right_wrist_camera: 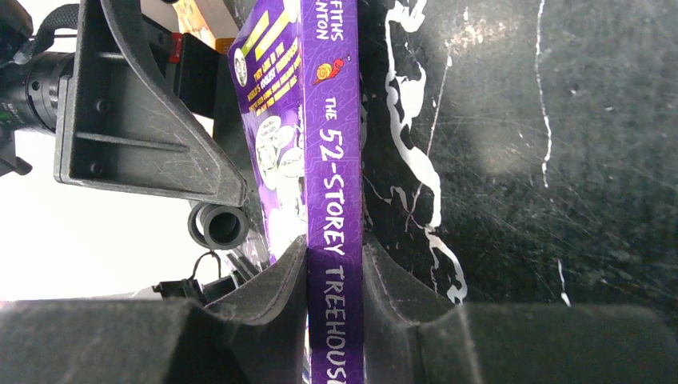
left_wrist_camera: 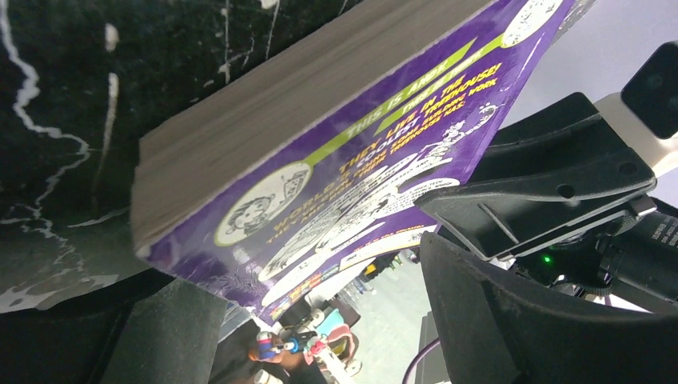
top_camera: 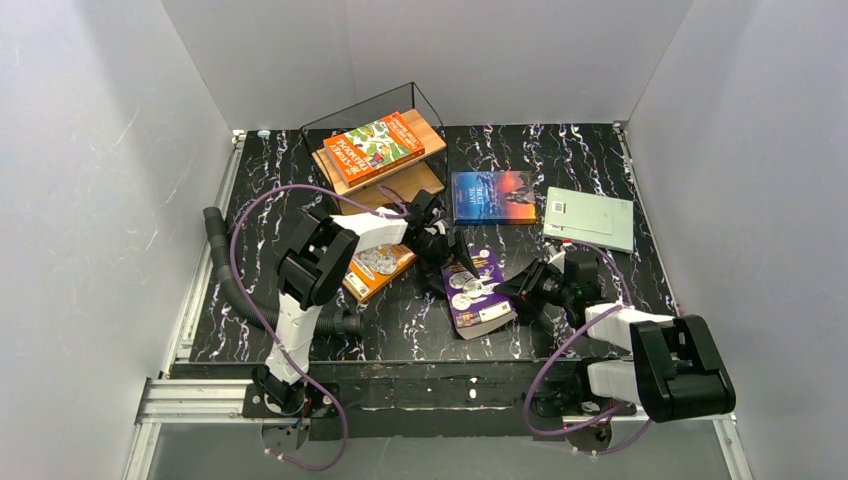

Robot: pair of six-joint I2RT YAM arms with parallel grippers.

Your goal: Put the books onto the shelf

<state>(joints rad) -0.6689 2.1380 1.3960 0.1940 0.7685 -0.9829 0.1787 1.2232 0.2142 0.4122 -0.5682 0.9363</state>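
Observation:
My right gripper (right_wrist_camera: 334,250) is shut on the spine of the purple book (right_wrist_camera: 333,200), holding it tilted up on edge over the black table. In the top view this book (top_camera: 478,292) lies between both grippers, with my right gripper (top_camera: 512,290) at its right side. My left gripper (left_wrist_camera: 336,320) is open. The purple book (left_wrist_camera: 320,160) hangs just beyond its fingers (left_wrist_camera: 512,320), not clamped. The shelf (top_camera: 430,130) stands at the back with the red-green book (top_camera: 372,150) on its upper board. The orange book (top_camera: 378,266) lies partly under my left arm.
A blue sunset book (top_camera: 493,196) lies flat right of the shelf. A pale grey-green book (top_camera: 590,218) lies further right, near the table's edge. White walls close in the marbled black table (top_camera: 600,160) on three sides. Purple cables loop beside both arms.

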